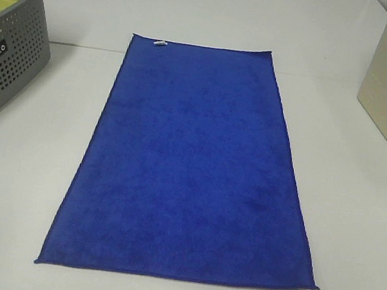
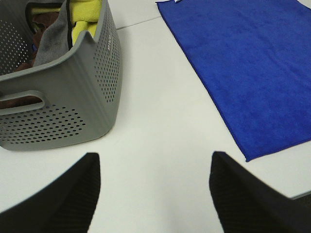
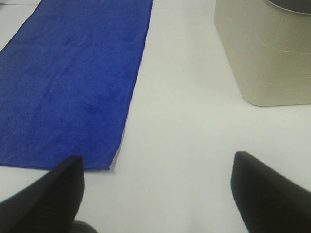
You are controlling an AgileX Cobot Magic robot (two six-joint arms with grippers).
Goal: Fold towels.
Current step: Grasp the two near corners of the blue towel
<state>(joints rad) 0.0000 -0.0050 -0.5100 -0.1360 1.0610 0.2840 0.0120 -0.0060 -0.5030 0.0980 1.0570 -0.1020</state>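
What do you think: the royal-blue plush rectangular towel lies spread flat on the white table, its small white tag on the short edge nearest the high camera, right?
Not quite. The small white tag sits on the short edge farthest from the camera, as the exterior high view shows. The royal-blue plush rectangular towel does lie spread flat on the white table.

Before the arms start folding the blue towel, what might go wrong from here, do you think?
The towel lies flat on the table, so the open left gripper and right gripper may slip off its thin near corners. The grey basket and beige bin flank the towel; a wide lifting swing might knock either.
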